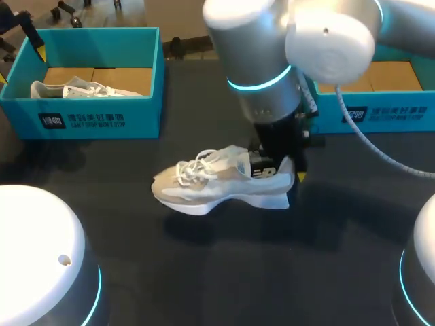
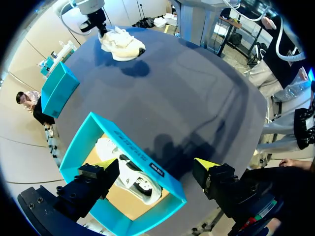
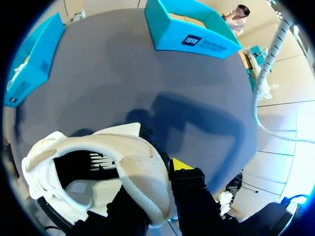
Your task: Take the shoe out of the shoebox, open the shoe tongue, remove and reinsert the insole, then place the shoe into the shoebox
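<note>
A beige and white shoe (image 1: 217, 183) with white laces hangs a little above the dark table (image 1: 272, 272) near its middle, toe to the left, its shadow below it. My right gripper (image 1: 282, 170) is shut on the shoe's heel collar. In the right wrist view one finger (image 3: 183, 172) is outside the heel of the shoe (image 3: 98, 162) and the other is inside. My left gripper (image 2: 156, 167) stands open above the left teal shoebox (image 2: 123, 135), where a second white shoe (image 2: 130, 177) lies. From there the held shoe (image 2: 122, 44) shows far ahead.
The left teal shoebox (image 1: 81, 119) with the second shoe (image 1: 75, 88) stands at the back left. Another teal shoebox (image 1: 380, 112) with a bare cardboard floor stands at the back right, behind my right arm. White arm bases (image 1: 34, 258) fill the front corners.
</note>
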Robot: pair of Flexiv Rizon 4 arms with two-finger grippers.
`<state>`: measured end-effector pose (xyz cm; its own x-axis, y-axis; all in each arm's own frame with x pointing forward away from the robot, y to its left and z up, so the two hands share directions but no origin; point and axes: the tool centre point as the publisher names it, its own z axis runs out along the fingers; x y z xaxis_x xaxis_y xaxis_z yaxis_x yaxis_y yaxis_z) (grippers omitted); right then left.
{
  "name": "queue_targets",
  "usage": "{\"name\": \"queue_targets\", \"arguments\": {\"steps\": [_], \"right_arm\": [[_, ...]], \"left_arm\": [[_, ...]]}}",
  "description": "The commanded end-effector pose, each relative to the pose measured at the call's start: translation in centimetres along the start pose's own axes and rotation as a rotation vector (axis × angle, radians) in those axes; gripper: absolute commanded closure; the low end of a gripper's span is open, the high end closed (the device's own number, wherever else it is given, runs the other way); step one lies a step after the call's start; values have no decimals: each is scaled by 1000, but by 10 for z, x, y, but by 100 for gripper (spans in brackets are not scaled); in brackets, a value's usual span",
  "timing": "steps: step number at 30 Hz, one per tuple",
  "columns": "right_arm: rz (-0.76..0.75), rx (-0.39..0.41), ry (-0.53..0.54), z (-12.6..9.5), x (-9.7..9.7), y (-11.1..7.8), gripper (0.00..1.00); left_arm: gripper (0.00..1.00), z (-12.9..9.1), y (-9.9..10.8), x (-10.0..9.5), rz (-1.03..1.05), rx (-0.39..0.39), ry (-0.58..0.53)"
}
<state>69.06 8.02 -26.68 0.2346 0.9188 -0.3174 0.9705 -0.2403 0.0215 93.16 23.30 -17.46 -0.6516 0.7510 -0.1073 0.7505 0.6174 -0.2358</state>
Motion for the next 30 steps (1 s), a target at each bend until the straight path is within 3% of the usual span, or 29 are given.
{"name": "queue_targets", "arguments": {"steps": [1, 7, 30], "right_arm": [[26, 3, 7, 21, 9, 0, 100], [72, -51, 19, 42, 12, 5, 100], [115, -7, -7, 104, 35, 22, 100]], "left_arm": [[0, 0, 0, 0, 0, -2, 0], [0, 0, 0, 0, 0, -2, 0], [0, 0, 0, 0, 0, -2, 0]]}}
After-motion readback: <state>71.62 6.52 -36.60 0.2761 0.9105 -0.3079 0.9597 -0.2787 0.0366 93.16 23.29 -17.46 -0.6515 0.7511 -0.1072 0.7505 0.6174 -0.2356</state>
